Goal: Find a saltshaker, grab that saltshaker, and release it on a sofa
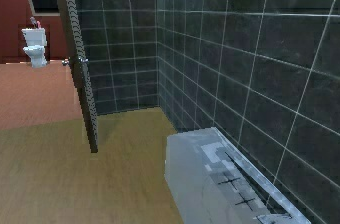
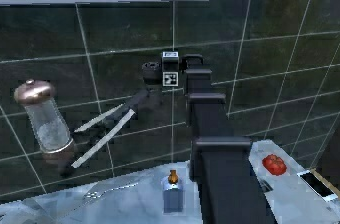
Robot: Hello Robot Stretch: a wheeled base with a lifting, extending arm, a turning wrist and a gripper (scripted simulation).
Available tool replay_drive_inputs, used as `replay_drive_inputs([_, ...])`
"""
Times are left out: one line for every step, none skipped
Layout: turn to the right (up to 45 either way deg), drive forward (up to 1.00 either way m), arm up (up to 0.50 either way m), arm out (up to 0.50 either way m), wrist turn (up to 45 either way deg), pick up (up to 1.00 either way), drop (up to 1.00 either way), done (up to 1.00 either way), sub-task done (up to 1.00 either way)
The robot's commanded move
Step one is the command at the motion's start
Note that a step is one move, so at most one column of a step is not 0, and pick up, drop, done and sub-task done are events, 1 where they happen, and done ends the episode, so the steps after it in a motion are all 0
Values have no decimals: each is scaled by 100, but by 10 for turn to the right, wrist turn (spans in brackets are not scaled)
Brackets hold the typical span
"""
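A glass saltshaker (image 2: 44, 125) with a brownish metal cap hangs in front of the dark tiled wall at the arm side view's left, clear of the grey counter (image 2: 88, 200) below. It is at the far end of my gripper (image 2: 71, 149), so the gripper holds the saltshaker. The gripper's thin fingers (image 2: 103, 122) slant down and left from the dark body beside the white marker squares (image 2: 168, 66). The dark arm bar (image 2: 218, 150) rises from the bottom edge.
On the counter stand a small bottle (image 2: 173, 188), a red object (image 2: 273, 163) and a flat phone-like thing (image 2: 318, 185). In the forward view, a grey counter (image 1: 213, 175) lines the tiled wall at right. A dark open door (image 1: 80, 75) leads past wooden floor (image 1: 58, 170) to a toilet (image 1: 35, 45).
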Motion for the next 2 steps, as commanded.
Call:
replay_drive_inputs([0,0,0,0,-180,0,0,0,0])
replay_drive_inputs([0,0,0,-30,0,0,0,0,0])
